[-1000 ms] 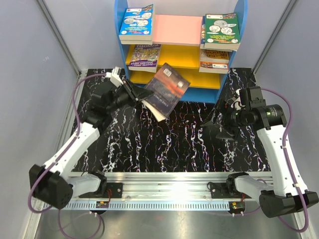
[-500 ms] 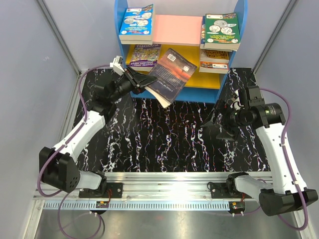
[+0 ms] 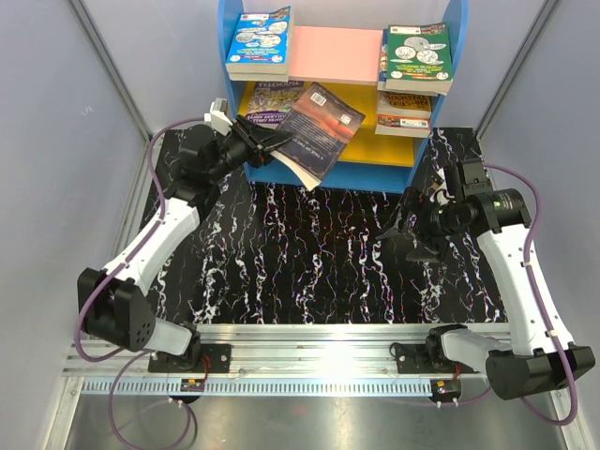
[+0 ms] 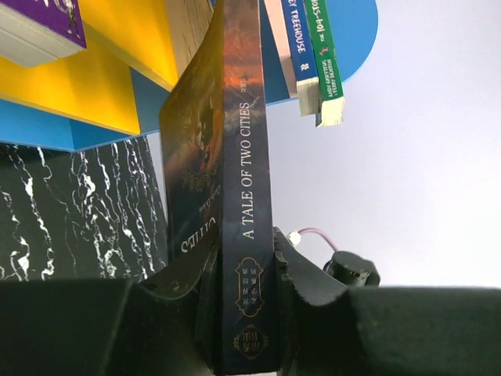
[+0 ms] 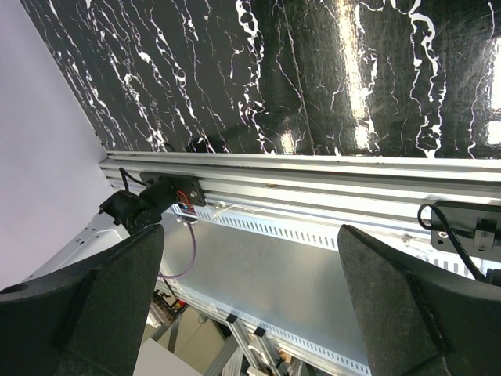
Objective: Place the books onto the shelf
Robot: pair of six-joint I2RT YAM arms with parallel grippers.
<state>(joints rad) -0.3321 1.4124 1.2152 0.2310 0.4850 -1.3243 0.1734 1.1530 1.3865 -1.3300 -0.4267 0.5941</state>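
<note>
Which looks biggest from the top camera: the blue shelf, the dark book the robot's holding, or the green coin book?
1. The shelf, easily the largest.
2. The dark book, held by the left gripper.
3. The green coin book, which looks slightly smaller. It lies higher, nearer the camera, so the order of the two books is unsure.

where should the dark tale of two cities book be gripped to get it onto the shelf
By the spine end nearest the arm, pinched across its thickness from the table side, as the left end effector does. The dark book is thin, and its free length then points at the shelf.
</note>
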